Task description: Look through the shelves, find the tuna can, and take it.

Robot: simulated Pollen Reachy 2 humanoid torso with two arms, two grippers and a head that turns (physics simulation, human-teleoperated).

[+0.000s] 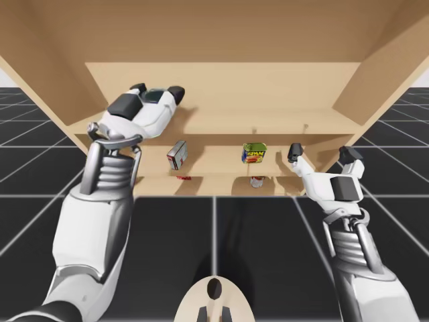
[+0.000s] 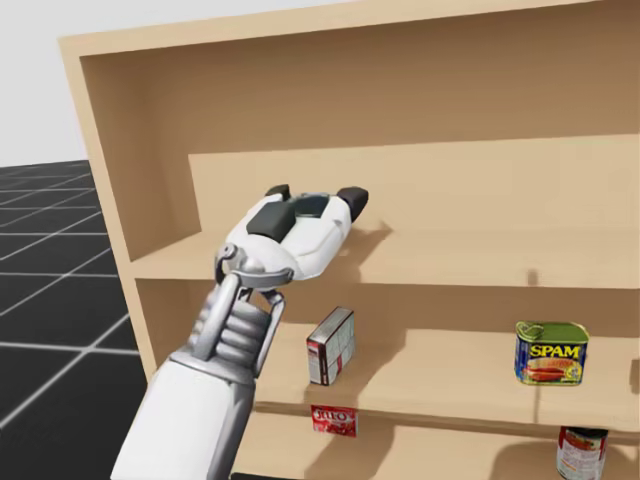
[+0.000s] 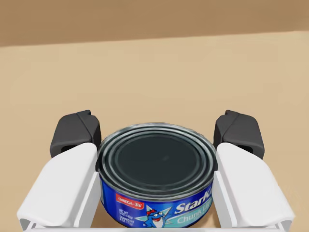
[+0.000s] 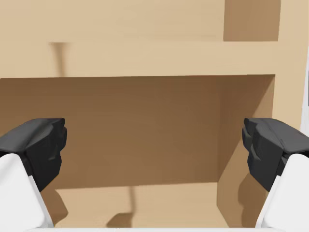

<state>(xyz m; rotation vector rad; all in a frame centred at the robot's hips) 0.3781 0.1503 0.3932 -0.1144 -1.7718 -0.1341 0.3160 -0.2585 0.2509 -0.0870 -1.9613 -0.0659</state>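
Observation:
The tuna can point(image 3: 157, 169), a low round tin with a blue label and a dark ringed lid, stands on the upper shelf board point(image 2: 470, 255). My left gripper point(image 3: 158, 133) is shut on it, one finger pressed against each side. In the head view the can point(image 2: 314, 206) peeks out between the black fingertips of that gripper point(image 2: 315, 195). From above, my left gripper point(image 1: 157, 90) lies over the upper shelf at the left. My right gripper point(image 1: 322, 153) hangs open and holds nothing in front of the middle shelf's right end; its wrist view has the gripper point(image 4: 154, 145) facing a bare shelf corner.
The wooden shelf unit point(image 1: 268, 121) has side walls close to both arms. On the middle shelf stand a red and white box point(image 2: 330, 346) and a blue and yellow rectangular can point(image 2: 550, 352). Lower down are a small red packet point(image 2: 333, 420) and a red and white round can point(image 2: 580, 452).

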